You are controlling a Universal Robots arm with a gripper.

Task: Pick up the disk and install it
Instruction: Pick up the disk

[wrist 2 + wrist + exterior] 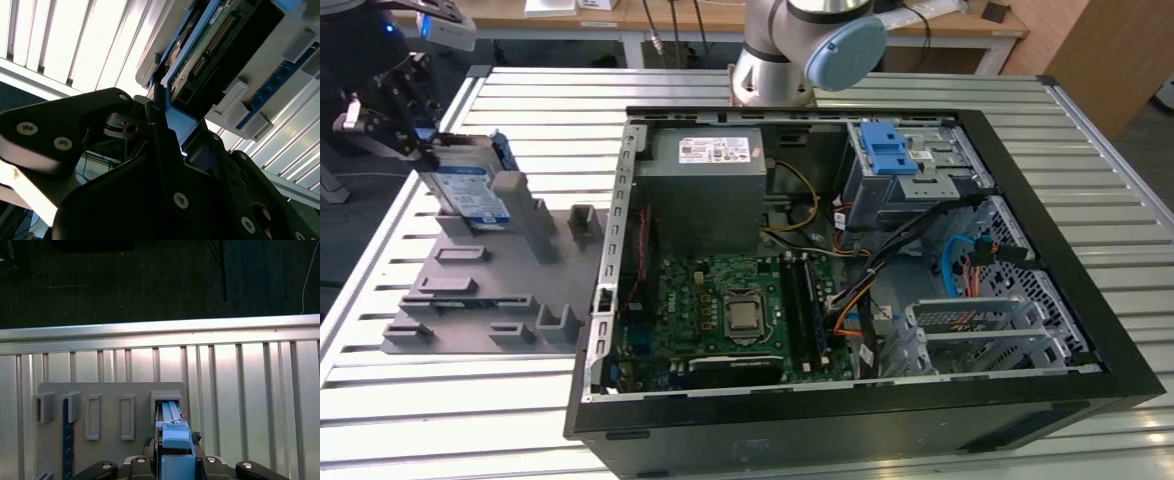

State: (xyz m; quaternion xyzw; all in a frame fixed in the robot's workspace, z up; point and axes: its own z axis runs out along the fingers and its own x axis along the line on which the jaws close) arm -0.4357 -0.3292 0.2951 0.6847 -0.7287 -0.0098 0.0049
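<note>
The pick-up step is in hand, going by how things are lying. The gripper is sitting at the top end of the disk, well outside the open computer case, off its side on the exterior view's left. The disk is standing on end in a slot of a grey holder that is lying on the slatted table just beside the case.

In both wrist views the jaws are looking clamped on the disk's end. In the second wrist view a dark finger is pressing against the blue rail. In the first wrist view the blue end is sitting squeezed between the black jaws.

The disk is not yet in the case. My guess is that freeing it is calling for a straight pull along the slot, since any tilt could jam it against the holder's walls.

The disk is showing as a flat silver slab with a blue-and-white label. Blue plastic is running along its edges, and the second wrist view is catching its green circuit board underneath.
</note>
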